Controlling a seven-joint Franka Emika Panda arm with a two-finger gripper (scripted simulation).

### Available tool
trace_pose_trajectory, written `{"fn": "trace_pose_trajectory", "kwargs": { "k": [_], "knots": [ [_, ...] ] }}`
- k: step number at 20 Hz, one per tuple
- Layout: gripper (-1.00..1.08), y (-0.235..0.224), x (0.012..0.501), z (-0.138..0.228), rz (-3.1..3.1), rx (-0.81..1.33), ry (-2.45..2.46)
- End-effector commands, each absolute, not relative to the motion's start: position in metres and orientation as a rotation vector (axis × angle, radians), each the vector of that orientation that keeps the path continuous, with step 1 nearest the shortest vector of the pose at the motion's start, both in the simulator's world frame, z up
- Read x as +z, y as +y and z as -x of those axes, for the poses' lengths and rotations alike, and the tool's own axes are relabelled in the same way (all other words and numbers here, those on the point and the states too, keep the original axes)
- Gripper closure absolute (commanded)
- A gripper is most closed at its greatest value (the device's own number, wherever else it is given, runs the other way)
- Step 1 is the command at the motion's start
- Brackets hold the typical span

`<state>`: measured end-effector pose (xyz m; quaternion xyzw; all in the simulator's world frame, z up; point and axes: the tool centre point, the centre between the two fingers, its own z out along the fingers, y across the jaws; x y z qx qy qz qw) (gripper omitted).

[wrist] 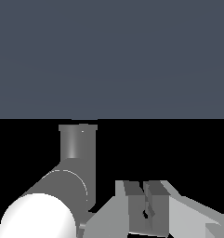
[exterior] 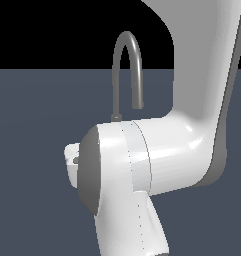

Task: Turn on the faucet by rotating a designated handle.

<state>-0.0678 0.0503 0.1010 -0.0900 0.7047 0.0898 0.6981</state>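
Faucet (exterior: 127, 65) stands behind the arm (exterior: 157, 155) in the exterior view, its arched spout rising above the white wrist housing; the base and the handle are hidden there by the arm's bulk. In the wrist view a grey cylindrical part (wrist: 76, 153) of the faucet sits just beside the gripper (wrist: 145, 204), whose two fingers (wrist: 132, 204) lie pressed nearly together with only a thin slit between them, grasping nothing. I cannot pick out the thin lever with certainty in either view.

Risk, as I judge it: with jaws clenched and the lever unseen, the fingers may push against the thicker body instead of the handle, so nothing rotates. Contact at the lever's tip could also slip off mid-turn. A sweep along a poorly matched arc might jam the arm against the spout.
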Motion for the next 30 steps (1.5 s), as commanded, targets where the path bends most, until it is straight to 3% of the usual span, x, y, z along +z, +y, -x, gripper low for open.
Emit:
{"fn": "trace_pose_trajectory", "kwargs": {
  "k": [1, 16, 18, 30],
  "knots": [
    [1.08, 0.051, 0.11, 0.068, 0.2, 0.198, 1.561],
    [1.08, 0.035, 0.148, 0.064, 0.2, 0.198, 1.562],
    [1.08, 0.041, 0.13, 0.069, 0.208, 0.213, 1.599],
    [1.08, -0.004, 0.163, 0.054, 0.201, 0.199, 1.565]
  ]
}}
